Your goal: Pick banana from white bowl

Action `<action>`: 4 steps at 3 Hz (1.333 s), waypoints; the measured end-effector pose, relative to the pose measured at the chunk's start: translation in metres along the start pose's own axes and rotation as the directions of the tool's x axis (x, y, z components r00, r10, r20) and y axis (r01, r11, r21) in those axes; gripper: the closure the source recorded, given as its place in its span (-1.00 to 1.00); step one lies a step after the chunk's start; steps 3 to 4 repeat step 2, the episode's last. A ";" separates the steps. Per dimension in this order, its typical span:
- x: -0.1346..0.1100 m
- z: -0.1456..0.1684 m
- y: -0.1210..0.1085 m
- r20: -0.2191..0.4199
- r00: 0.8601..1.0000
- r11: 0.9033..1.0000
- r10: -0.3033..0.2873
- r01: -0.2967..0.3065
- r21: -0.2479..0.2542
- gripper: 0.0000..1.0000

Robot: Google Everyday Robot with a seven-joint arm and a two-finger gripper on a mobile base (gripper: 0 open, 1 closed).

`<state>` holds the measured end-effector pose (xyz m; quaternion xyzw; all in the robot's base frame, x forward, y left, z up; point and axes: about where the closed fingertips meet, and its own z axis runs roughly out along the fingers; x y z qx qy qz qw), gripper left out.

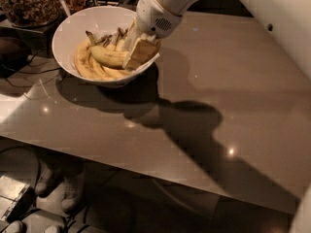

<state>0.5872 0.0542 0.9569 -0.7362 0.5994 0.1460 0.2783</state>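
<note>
The white bowl (73, 28) stands at the table's far left and holds a bunch of yellow bananas (99, 59) with dark stem ends. My gripper (136, 51) reaches down from the white wrist (158, 13) into the right side of the bowl. Its tip sits against the right end of the top banana (109, 56). The part of the bananas under the gripper is hidden.
The bowl stands on a grey-brown table (209, 96). A dark glass jar of nuts (26, 4) stands behind the bowl at the far left. Cables (19, 81) lie along the left edge. The floor with boxes (14, 195) shows below the front edge.
</note>
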 end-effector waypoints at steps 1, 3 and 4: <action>0.000 -0.016 0.042 0.003 0.999 0.999 0.036 -0.036 0.007 1.00; 0.003 -0.014 0.046 -0.004 0.999 0.999 0.038 -0.038 -0.001 1.00; 0.003 -0.014 0.046 -0.004 0.999 0.999 0.038 -0.038 -0.001 1.00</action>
